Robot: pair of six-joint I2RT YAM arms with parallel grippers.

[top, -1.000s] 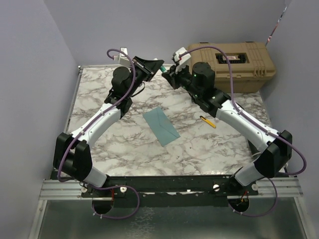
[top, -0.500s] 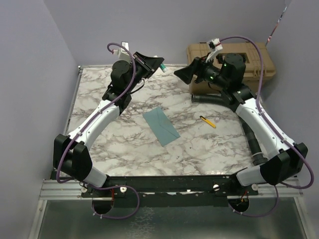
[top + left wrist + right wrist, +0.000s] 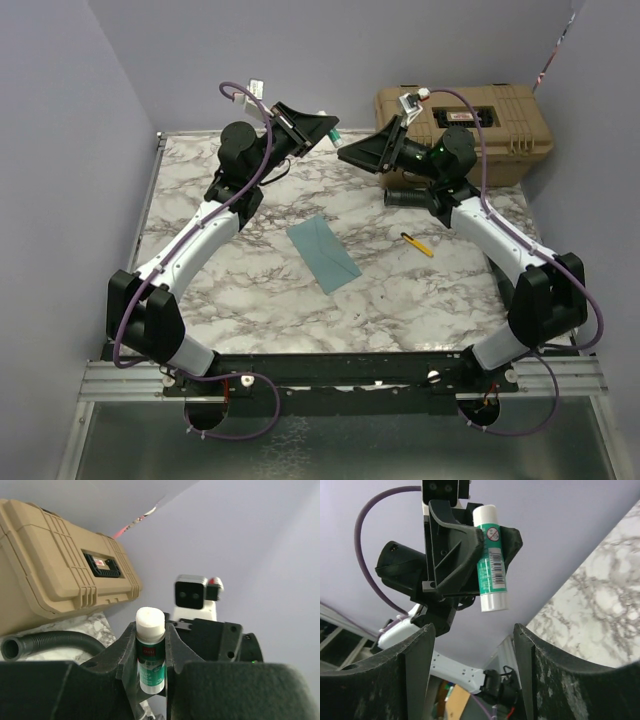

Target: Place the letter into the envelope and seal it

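Left tool (image 3: 322, 132): raised above the far part of the desk (image 3: 250, 290), closed on a glue stick (image 3: 331, 135). In the left wrist view the stick (image 3: 150, 655) sits upright between the 2 fingers (image 3: 126, 650), pinched around its green labelled body, with its white end (image 3: 150, 621) standing clear above the fingertips. The right wrist view confirms the grip: the green barrel with barcode (image 3: 490, 560) is clamped at mid-length, and both white ends protrude from the left tool (image 3: 487, 540).

Right tool (image 3: 352, 155): also raised, pointing toward the left tool and just beside it, not touching. Its 2 fingers (image 3: 415, 680) stand wide apart with nothing between them, so it is open and facing the glue stick across a gap.

Envelope (image 3: 322, 252): lies flat on the marble desk, roughly central, between the 2 arms and nearer the bases than either tool. It is turned at an angle to the desk edges. Neither tool touches it; both are well apart from it. Whether its flap is stuck down cannot be told.

Other items: a small yellow-and-black object (image 3: 417, 244) lies on the desk to the right of the envelope, apart from it. A tan hard case (image 3: 470, 120) sits at the far right corner, with a black ribbed hose (image 3: 45, 642) lying in front of it.
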